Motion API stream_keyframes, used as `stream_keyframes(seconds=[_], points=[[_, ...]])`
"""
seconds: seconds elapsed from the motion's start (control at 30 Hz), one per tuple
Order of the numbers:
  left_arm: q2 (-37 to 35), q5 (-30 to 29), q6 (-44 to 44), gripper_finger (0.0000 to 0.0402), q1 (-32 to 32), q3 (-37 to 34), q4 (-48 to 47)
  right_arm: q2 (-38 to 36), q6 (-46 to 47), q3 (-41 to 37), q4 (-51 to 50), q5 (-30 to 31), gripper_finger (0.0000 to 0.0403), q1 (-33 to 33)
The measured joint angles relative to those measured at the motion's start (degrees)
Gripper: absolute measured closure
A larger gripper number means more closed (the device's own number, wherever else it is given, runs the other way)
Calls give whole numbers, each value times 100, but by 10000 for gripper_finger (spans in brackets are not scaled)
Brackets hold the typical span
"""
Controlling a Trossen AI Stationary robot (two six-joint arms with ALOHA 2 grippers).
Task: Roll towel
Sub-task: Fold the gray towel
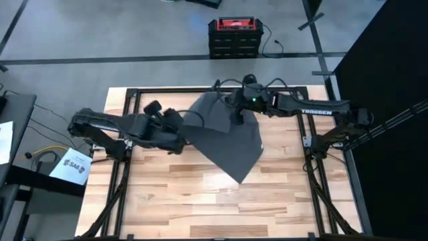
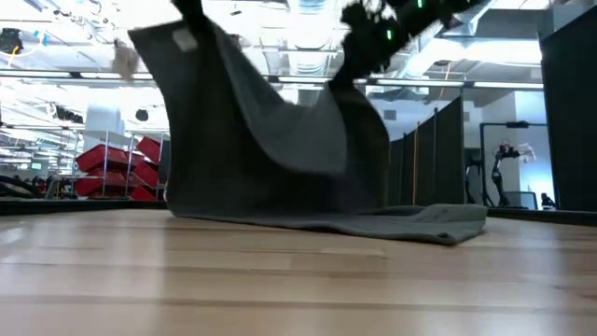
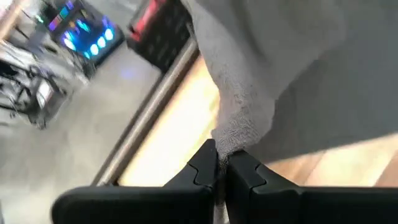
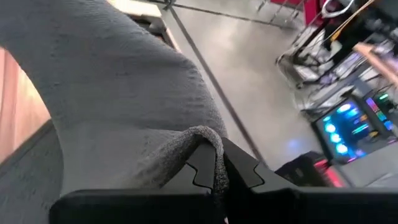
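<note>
High view: towel point(image 1: 224, 137), dark grey, spread over the far half of the desk point(image 1: 200, 201), one corner pointing toward the near edge. Left gripper point(image 1: 182, 127) at the towel's left edge; right gripper point(image 1: 239, 115) at its far right part.

Low view: the towel hangs raised from two points, sagging between them; its lower part rests on the desk, with a fold trailing toward the right edge.

Left wrist view: jaws closed tight on a bunched towel corner point(image 3: 239, 134), the cloth rising away from the fingertips.

Right wrist view: jaws closed on a pinched towel fold point(image 4: 202, 140), with the cloth draped in front of them.
</note>
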Motion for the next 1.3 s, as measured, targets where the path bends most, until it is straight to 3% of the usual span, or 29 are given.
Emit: stream_keyframes(seconds=[0.2, 0.5, 0.8, 0.97, 1.2, 1.3], points=[[329, 22, -593, 402, 386, -1258, 373, -2, 106, -1048, 1018, -127, 403, -58], [390, 165, -458, 402, 1064, -2685, 1816, -2, 240, -1595, 809, -123, 391, -281], [386, 264, -616, 402, 1190, -2908, 1694, -265, 306, -1378, 432, -79, 264, -630], [386, 428, -994, 402, 1224, -2913, 1279, -910, 451, -953, -353, -77, 201, -479], [384, 1084, -1544, 402, 1247, -2915, 609, -1705, 1329, -923, -1351, -123, 177, 8], [381, 1264, -1730, 402, 1245, -2917, 364, -1744, 1843, -1159, -1682, -458, 178, 381]])
